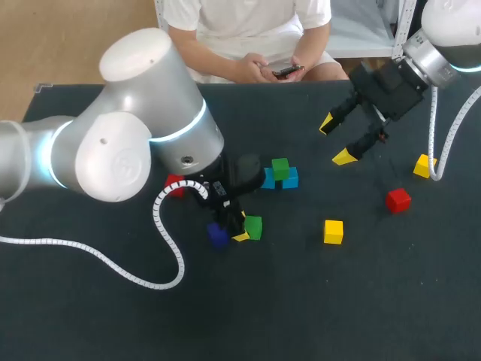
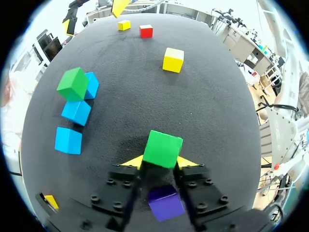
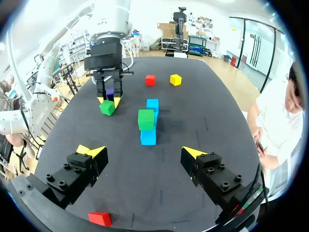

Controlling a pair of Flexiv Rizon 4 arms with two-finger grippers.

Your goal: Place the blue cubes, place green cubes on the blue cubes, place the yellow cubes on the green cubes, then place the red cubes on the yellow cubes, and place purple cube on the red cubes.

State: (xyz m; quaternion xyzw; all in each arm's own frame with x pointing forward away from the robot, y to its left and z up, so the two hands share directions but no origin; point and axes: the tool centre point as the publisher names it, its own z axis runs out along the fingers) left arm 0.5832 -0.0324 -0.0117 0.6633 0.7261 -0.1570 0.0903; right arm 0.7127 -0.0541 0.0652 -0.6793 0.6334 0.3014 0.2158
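My left gripper (image 1: 243,226) (image 2: 161,162) is low over the table, partly open at a green cube (image 1: 254,227) (image 2: 162,148) with a yellow tip on each side. A purple cube (image 1: 218,235) (image 2: 165,203) lies just behind it, under the wrist between the finger bases. Three blue cubes (image 2: 76,112) (image 1: 290,177) lie in a row ahead. A second green cube (image 1: 280,168) (image 2: 72,83) (image 3: 146,119) sits on the row. My right gripper (image 1: 336,141) (image 3: 142,151) hangs open and empty above the table's far right.
Loose cubes lie around: a yellow one (image 1: 333,231) mid-right, a red one (image 1: 398,199), another yellow (image 1: 425,165) at the far right, and a red one (image 1: 174,184) beside my left arm. Beyond it lies another yellow cube (image 3: 175,79).
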